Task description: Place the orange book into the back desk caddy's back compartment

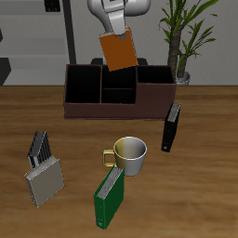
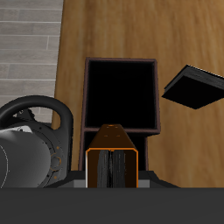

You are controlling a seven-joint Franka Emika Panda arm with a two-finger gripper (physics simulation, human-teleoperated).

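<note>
Currently the gripper (image 1: 115,28) is clamped on the orange book (image 1: 119,51), which hangs slightly tilted in the air above the back desk caddy (image 1: 119,104), over its rear cells. Pickup and carry look complete. What remains, by my reading, is to line the book up with the dark back compartment (image 2: 122,94) seen in the wrist view, lower it in and release.
</note>
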